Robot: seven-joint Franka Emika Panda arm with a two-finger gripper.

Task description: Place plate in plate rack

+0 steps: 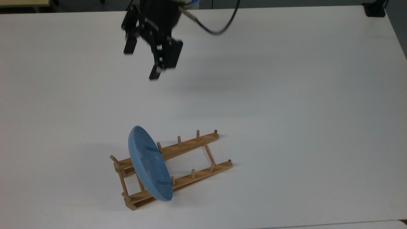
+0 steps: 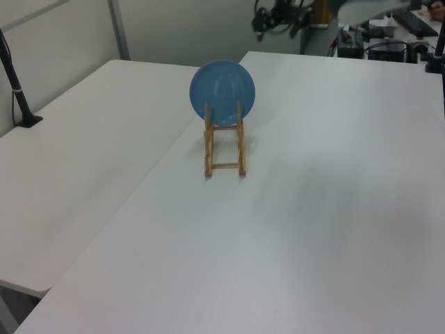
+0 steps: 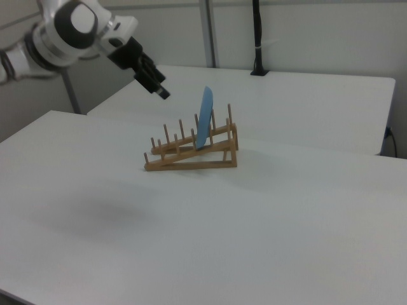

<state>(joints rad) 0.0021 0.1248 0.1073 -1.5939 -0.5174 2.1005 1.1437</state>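
- The round, glossy light-blue plate (image 1: pixel 149 165) stands on edge in the low light-brown wooden plate rack (image 1: pixel 187 159), slotted between upright pegs near the rack's taller end (leaning slightly).
- The rack sits on the white table (image 1: pixel 302 95), toward the near edge in the top view.
- The black two-finger gripper (image 1: pixel 142 62) hangs above the table's far edge, well apart from the plate, fingers spread and holding nothing.
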